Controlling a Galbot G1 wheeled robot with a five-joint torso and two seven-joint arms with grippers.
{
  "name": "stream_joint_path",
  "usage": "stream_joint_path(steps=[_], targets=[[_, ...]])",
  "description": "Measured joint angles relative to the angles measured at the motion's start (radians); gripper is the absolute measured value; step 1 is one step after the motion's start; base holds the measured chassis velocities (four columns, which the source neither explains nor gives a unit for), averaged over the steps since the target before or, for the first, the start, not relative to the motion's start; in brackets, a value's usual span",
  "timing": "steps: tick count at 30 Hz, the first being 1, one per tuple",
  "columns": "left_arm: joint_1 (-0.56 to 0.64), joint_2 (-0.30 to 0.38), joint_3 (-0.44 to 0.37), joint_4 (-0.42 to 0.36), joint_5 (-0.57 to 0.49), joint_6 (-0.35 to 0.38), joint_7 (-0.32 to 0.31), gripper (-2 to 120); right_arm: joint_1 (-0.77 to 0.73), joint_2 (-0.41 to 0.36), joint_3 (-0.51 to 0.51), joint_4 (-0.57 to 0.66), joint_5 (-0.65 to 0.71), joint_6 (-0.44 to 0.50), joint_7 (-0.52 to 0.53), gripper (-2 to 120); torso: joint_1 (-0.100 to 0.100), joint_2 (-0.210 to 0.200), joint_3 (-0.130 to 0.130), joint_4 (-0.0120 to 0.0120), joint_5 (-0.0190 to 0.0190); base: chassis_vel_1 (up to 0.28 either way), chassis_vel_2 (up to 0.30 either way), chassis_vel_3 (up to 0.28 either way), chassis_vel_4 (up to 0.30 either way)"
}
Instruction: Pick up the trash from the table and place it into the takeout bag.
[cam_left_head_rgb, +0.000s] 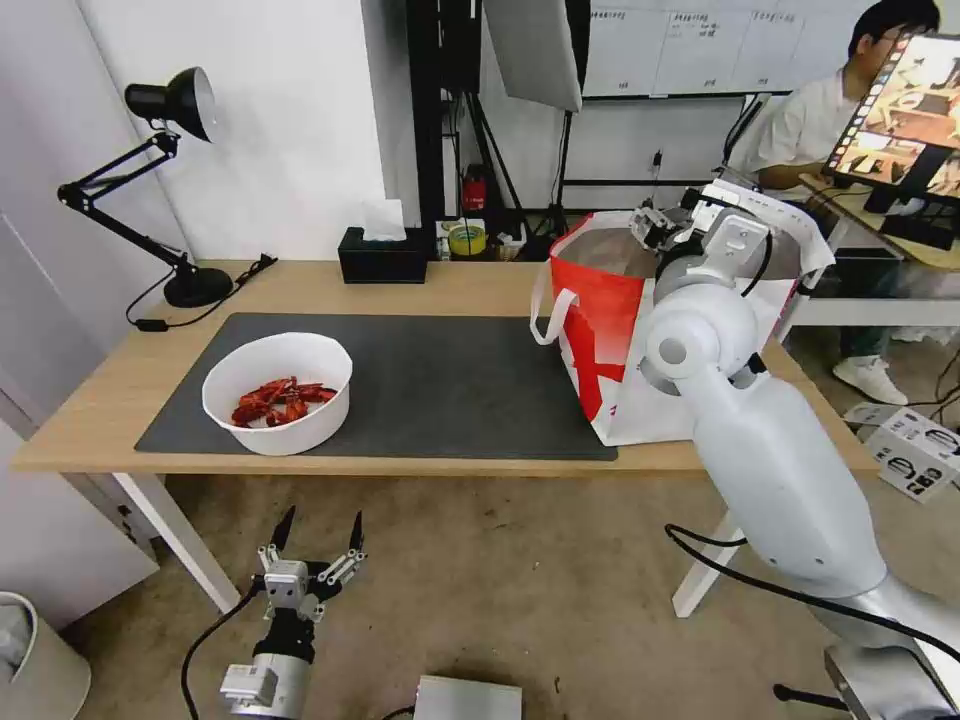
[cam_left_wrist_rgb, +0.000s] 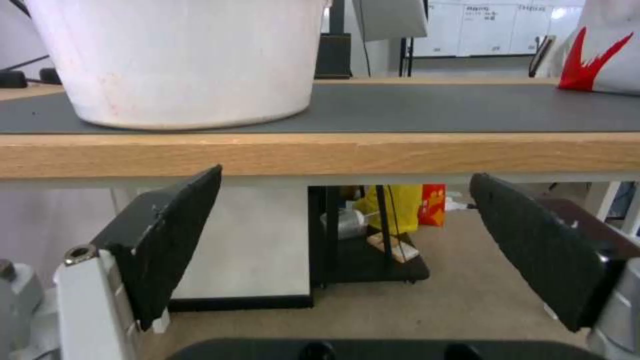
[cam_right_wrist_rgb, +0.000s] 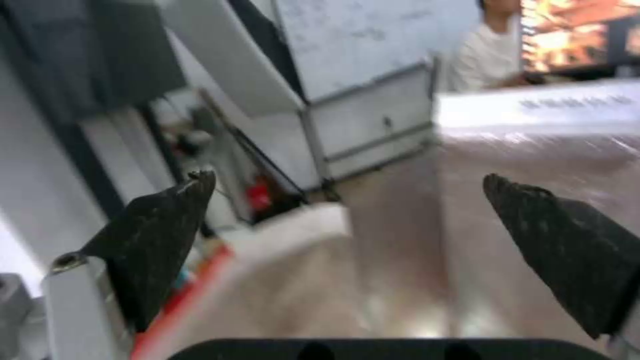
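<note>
Your left gripper (cam_left_head_rgb: 320, 525) hangs spread below the table's (cam_left_head_rgb: 470, 285) front edge.
Bowl of crayfish shells (cam_left_head_rgb: 278, 392) sits near that edge; your right gripper (cam_left_head_rgb: 655, 228), fingers apart and empty, reaches over the takeout bag (cam_left_head_rgb: 600, 310).

The right arm reaches forward and up, its gripper (cam_left_head_rgb: 655, 225) raised with fingers (cam_right_wrist_rgb: 160, 235) spread wide. The left gripper (cam_left_head_rgb: 320, 528) hangs low in front of the base, pointing forward, fingers (cam_left_wrist_rgb: 170, 235) apart.

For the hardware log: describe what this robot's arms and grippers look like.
The right arm is a glossy white shell with rounded joints and a black cable trailing beside it. The left gripper has a silver-grey metal body, a black cable and two black pointed fingers with textured pads. The right gripper has matching black tapered fingers.
</note>
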Motion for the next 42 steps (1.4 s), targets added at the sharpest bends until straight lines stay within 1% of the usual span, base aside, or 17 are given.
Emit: stream_joint_path(steps=[3,4,7,8,11,14,17,18,21,22,25,28,30,33,36,38,42], targets=[[-0.001,0.0,0.0,0.0,0.0,0.0,0.0,100,0.0,-0.01,-0.008,0.033,-0.003,0.066,-0.111,100,0.0,0.0,0.0,0.0,0.0,0.0,0.0,0.0,0.0],[-0.001,0.0,0.0,0.0,0.0,0.0,0.0,100,0.0,-0.01,-0.008,0.033,-0.003,0.066,-0.111,100,0.0,0.0,0.0,0.0,0.0,0.0,0.0,0.0,0.0],[-0.001,0.0,0.0,0.0,0.001,0.0,0.0,100,-0.005,-0.027,-0.027,0.075,0.019,0.124,-0.235,100,0.0,0.0,0.0,0.0,-0.0001,0.0,0.0,0.0,0.0],[-0.001,0.0,0.0,0.0,0.001,0.0,0.0,100,-0.005,-0.027,-0.027,0.075,0.019,0.124,-0.235,100,0.0,0.0,0.0,0.0,-0.0001,0.0,0.0,0.0,0.0],[-0.001,0.001,-0.002,-0.001,0.001,0.0,0.0,100,-0.03,-0.057,-0.057,0.12,0.019,0.183,-0.37,100,0.0,0.0,0.0,0.0,-0.0002,0.0,0.0,0.0,0.0],[-0.001,0.002,-0.004,-0.003,0.001,0.0,0.0,100,-0.046,-0.07,-0.067,0.136,0.013,0.2,-0.408,100,0.0,0.0,0.0,0.0001,-0.0001,0.0,0.0,0.0,0.0],[0.001,0.005,-0.01,-0.007,-0.003,0.0,0.0,100,-0.133,-0.133,-0.076,0.172,-0.046,0.281,-0.585,100,0.0,0.0,0.0,0.0002,0.0,0.0,0.0,0.0,0.0],[0.001,0.005,-0.01,-0.007,-0.003,0.0,0.0,100,-0.133,-0.133,-0.076,0.172,-0.046,0.281,-0.585,100,0.0,0.0,0.0,0.0002,0.0,0.0,0.0,0.0,0.0],[0.0,0.006,-0.012,-0.008,-0.005,0.0,0.0,100,-0.245,-0.206,-0.07,0.213,-0.098,0.338,-0.701,100,0.0,0.0,0.0,-0.0001,0.0005,0.0,0.0,0.0,0.0],[0.0,0.006,-0.012,-0.008,-0.005,0.0,0.0,100,-0.245,-0.206,-0.07,0.213,-0.098,0.338,-0.701,100,0.0,0.0,0.0,-0.0001,0.0005,0.0,0.0,0.0,0.0],[-0.005,0.0,-0.007,-0.004,-0.006,-0.005,0.002,100,-0.349,-0.272,-0.044,0.261,-0.149,0.362,-0.764,100,0.0,0.0,0.0,-0.0002,-0.0001,0.0,0.0,0.0,0.0],[-0.006,-0.001,-0.007,-0.004,-0.006,-0.007,0.001,100,-0.432,-0.297,-0.009,0.301,-0.193,0.361,-0.772,100,0.0,0.0,0.0,-0.0002,0.0004,0.0,0.0,0.0,0.0],[-0.006,-0.001,-0.007,-0.005,-0.006,-0.008,0.001,100,-0.528,-0.311,0.026,0.343,-0.231,0.347,-0.746,100,0.0,0.0,0.0,-0.0002,0.0001,0.0,0.0,0.0,0.0],[-0.005,-0.001,-0.007,-0.006,-0.006,-0.008,0.0,100,-0.612,-0.313,0.063,0.357,-0.281,0.353,-0.718,100,0.0,0.0,0.0,0.0001,0.0,0.0,0.0,0.0,0.0],[-0.005,0.0,-0.007,-0.009,-0.007,-0.009,0.0,100,-0.704,-0.311,0.106,0.362,-0.338,0.372,-0.691,100,0.0,0.0,0.0,-0.0002,0.0003,0.0,0.0,0.0,0.0],[-0.004,0.0,-0.006,-0.01,-0.007,-0.01,0.0,100,-0.802,-0.297,0.149,0.369,-0.415,0.402,-0.655,100,0.0,0.0,0.0,0.0,-0.0001,0.0,0.0,0.0,0.0],[-0.004,-0.002,-0.005,-0.011,-0.007,-0.01,0.0,100,-0.889,-0.27,0.186,0.373,-0.485,0.433,-0.629,100,0.0,0.0,0.0,-0.0001,0.0,0.0,0.0,0.0,0.0]])
